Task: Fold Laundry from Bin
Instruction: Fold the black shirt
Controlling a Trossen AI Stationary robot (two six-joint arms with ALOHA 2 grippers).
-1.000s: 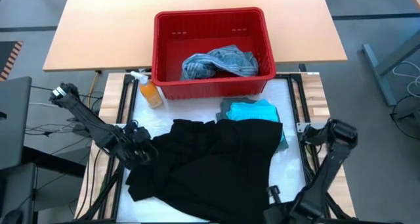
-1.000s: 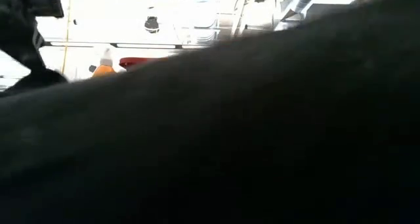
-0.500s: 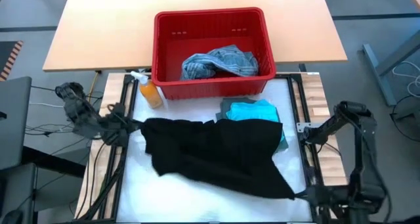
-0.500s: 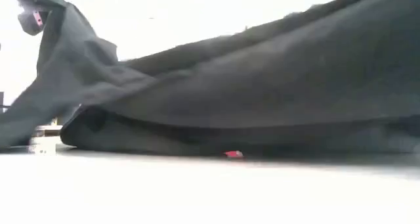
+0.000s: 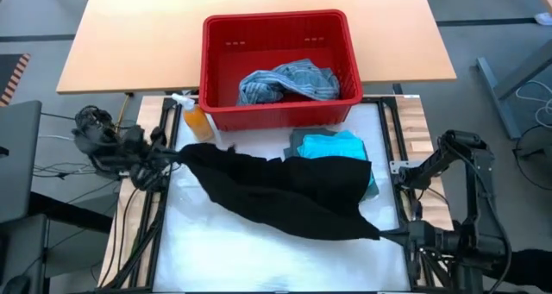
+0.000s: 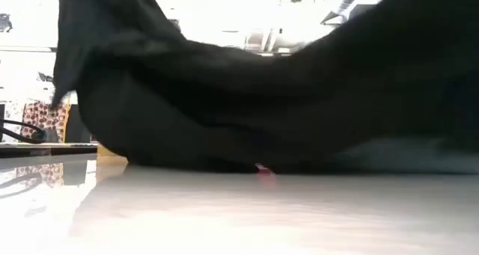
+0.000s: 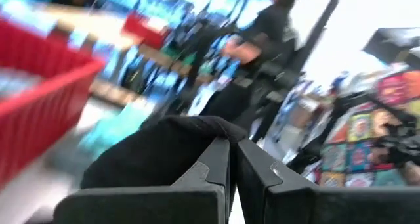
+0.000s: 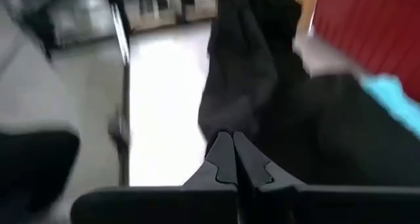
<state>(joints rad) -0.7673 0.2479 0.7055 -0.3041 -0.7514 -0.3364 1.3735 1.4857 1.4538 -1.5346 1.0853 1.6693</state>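
A: So, both arms have the black garment (image 5: 285,199) by opposite ends. The left gripper (image 5: 172,153), at the table's left edge, is pinched shut on one corner, and the right gripper (image 5: 390,235), low at the right edge, is clamped on the far corner.

B: Then the job is spreading it flat. I'd keep both pinches firm, pull evenly so the cloth goes taut without twisting, and lower it together onto the white mat (image 5: 224,255).

A: Watch the turquoise garment (image 5: 332,146); the black one drapes over its near edge and could drag it.

B: And the rest of the laundry?

A: A blue-grey garment (image 5: 289,80) lies in the red bin (image 5: 276,28), which sits at the back of the mat, with an orange spray bottle (image 5: 197,121) just beside its left corner.

B: The room?

A: Beyond the table, the left wrist view probably shows someone standing among cluttered furniture, though it is badly smeared.
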